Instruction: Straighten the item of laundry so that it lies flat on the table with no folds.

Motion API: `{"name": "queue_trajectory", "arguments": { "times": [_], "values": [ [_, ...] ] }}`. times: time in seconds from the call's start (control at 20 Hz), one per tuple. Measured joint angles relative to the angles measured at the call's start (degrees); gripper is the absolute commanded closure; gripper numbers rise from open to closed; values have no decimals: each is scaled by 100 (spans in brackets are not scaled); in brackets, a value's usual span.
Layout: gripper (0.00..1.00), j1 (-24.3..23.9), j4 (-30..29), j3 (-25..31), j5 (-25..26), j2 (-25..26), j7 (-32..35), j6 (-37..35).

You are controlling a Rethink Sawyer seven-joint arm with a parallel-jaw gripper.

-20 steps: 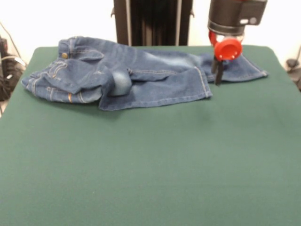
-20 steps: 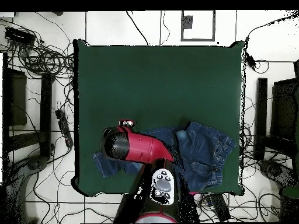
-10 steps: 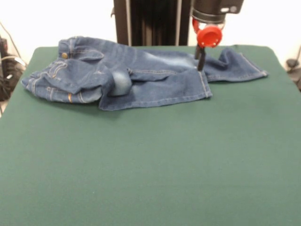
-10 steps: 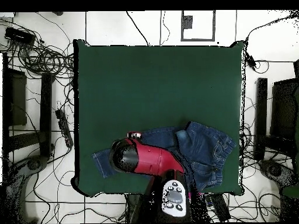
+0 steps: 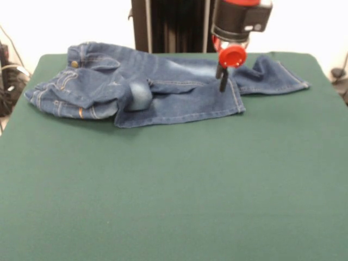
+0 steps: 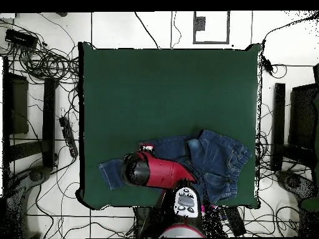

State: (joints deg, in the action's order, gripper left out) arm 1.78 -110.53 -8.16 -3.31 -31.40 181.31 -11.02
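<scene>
The item of laundry is a small pair of blue jeans lying across the far part of the green table. Its waist is bunched and folded at the left, and its two legs reach right. The far leg has a raised ridge near its hem. My gripper, below a red disc, hangs over the near leg's hem end, close to the cloth. Whether it touches the cloth I cannot tell. In the overhead view the red arm covers the middle of the jeans and hides the gripper.
A black column stands behind the table's far edge. Tangled cables lie on the floor around the table, and more cables sit off its left side. The jeans lie near the robot's edge.
The gripper has moved left from above the far leg's hem to over the near leg's hem. The far leg's cloth has been drawn up into a ridge.
</scene>
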Motion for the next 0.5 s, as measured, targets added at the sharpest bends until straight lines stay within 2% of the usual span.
{"name": "queue_trajectory", "arguments": {
  "times": [0.5],
  "values": [
    [0,-19,-42,33,-1,391,0,390]
  ]
}}
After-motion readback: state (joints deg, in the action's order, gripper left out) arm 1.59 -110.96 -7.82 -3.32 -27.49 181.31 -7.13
